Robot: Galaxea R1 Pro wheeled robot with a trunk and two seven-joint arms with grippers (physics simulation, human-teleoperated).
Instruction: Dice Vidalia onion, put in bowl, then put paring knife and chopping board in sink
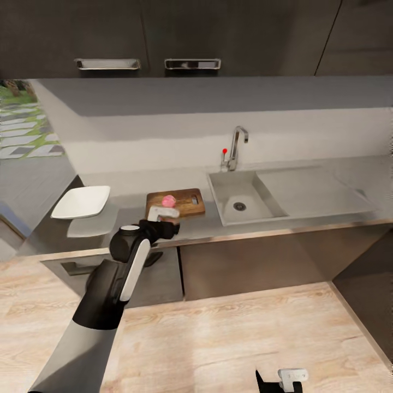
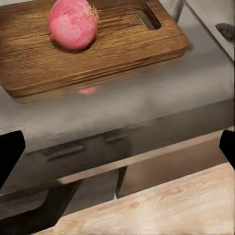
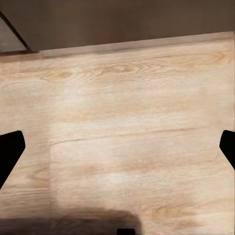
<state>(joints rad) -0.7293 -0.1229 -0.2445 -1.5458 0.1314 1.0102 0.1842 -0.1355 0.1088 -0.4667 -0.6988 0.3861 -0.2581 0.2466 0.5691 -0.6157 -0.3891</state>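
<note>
The pinkish-red Vidalia onion [image 1: 168, 200] [image 2: 73, 23] rests on the brown chopping board [image 1: 188, 204] [image 2: 122, 49], which lies on the grey countertop [image 1: 131, 188] just left of the sink [image 1: 240, 197]. My left gripper [image 1: 163, 213] [image 2: 117, 147] hovers at the board's near edge, a little short of the onion, open with nothing between its fingers. The white square bowl [image 1: 82, 201] stands on the counter further left. Low over the wooden floor, my right gripper [image 1: 279, 381] [image 3: 117, 147] is open and empty. The paring knife is out of view.
A chrome tap [image 1: 236, 147] with a red knob stands behind the basin, and a flat drainboard [image 1: 314, 191] stretches to its right. Dark cabinets [image 1: 256, 267] sit under the counter's metal front edge. Wood floor [image 1: 229, 338] lies in front.
</note>
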